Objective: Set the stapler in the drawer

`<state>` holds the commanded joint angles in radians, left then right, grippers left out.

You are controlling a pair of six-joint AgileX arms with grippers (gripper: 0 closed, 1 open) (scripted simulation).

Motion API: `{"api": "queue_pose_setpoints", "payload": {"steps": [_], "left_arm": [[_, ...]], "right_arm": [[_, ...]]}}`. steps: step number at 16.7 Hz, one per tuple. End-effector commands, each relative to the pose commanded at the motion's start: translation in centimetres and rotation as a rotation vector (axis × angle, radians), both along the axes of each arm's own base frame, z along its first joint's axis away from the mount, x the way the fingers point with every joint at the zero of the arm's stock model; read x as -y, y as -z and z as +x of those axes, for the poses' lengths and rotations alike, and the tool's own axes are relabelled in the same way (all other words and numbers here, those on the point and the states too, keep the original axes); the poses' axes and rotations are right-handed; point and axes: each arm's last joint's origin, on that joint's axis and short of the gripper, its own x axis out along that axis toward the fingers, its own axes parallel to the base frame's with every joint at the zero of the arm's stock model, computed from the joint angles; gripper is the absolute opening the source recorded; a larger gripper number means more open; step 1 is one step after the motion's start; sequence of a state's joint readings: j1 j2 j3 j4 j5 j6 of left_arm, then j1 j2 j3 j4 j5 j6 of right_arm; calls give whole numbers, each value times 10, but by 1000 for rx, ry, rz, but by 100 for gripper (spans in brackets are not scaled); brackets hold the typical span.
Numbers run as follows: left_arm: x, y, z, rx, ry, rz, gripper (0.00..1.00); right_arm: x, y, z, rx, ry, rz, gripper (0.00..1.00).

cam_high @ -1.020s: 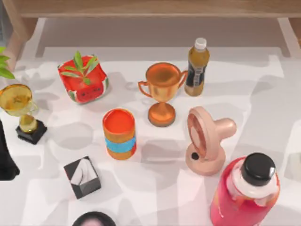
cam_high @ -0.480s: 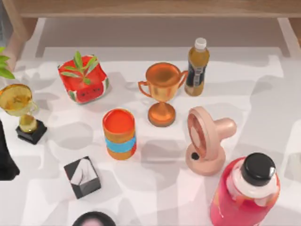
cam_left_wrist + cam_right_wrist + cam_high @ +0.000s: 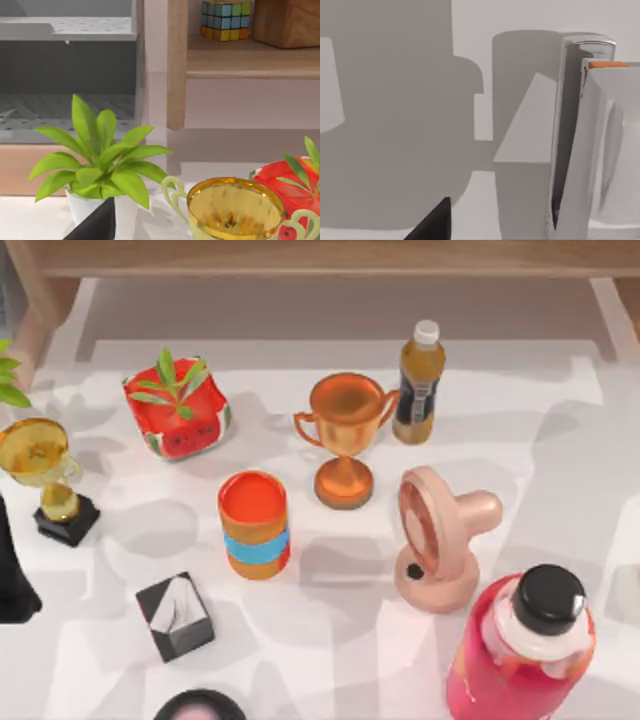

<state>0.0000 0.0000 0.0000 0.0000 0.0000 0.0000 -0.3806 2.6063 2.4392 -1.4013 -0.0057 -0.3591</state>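
Stapler, cut off at the frame edge, takes up the right side of the right wrist view; both jaws' state cannot be told.

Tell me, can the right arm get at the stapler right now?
Probably yes: the stapler sits close in the right wrist view, with just bare table before it and nothing blocking.

Counted around the orange can: two trophies, one copper just beyond the can, one gold far to its left. Two bottles, one amber beyond and right, one red with black cap nearer and right. One watermelon planter, one pink fan, one tissue box.
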Motion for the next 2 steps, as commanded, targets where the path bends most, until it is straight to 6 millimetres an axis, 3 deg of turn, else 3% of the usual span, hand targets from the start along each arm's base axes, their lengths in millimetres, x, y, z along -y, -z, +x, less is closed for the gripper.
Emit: {"api": "queue_pose_setpoints", "payload": {"steps": [2], "left_arm": [[0,0,0,0,0,0,100]], "right_arm": [[0,0,0,0,0,0,100]]}}
